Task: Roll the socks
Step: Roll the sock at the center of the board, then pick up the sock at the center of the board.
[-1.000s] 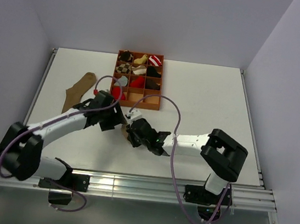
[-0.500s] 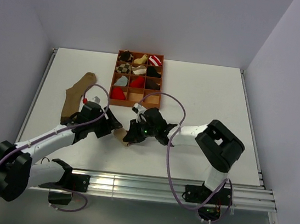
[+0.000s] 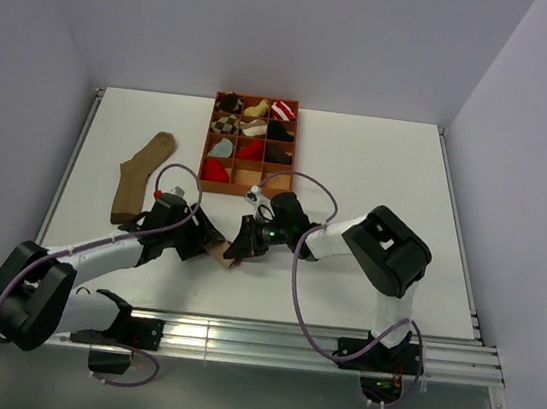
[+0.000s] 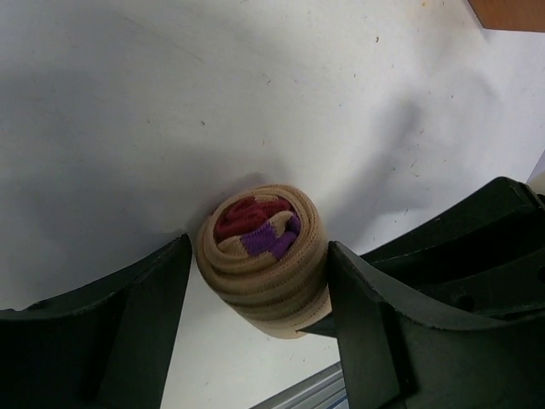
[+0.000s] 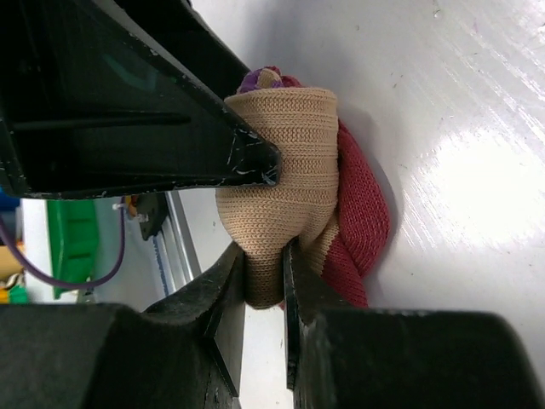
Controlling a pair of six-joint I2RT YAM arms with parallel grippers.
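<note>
The beige sock with maroon stripes (image 4: 262,256) is rolled into a tight coil on the white table, and it also shows in the top view (image 3: 219,250). My left gripper (image 4: 260,249) is open and straddles the roll. Its right finger touches the roll and a thin gap shows at its left finger. It also shows in the top view (image 3: 204,245). My right gripper (image 5: 264,256) is shut on a fold of the roll's outer beige layer, and it meets the roll from the right in the top view (image 3: 236,249). The plain brown sock (image 3: 141,175) lies flat at the far left.
An orange compartment tray (image 3: 245,190) stands at the back centre with several small sock bundles, one red and white (image 3: 284,110). The table's near edge rail (image 3: 236,339) is nearer to me than the grippers. Purple cables loop over both arms.
The left gripper has shifted slightly nearer and the right gripper has turned almost in place, with the roll between them. The left arm has drawn back and the right arm's elbow has swung left.
</note>
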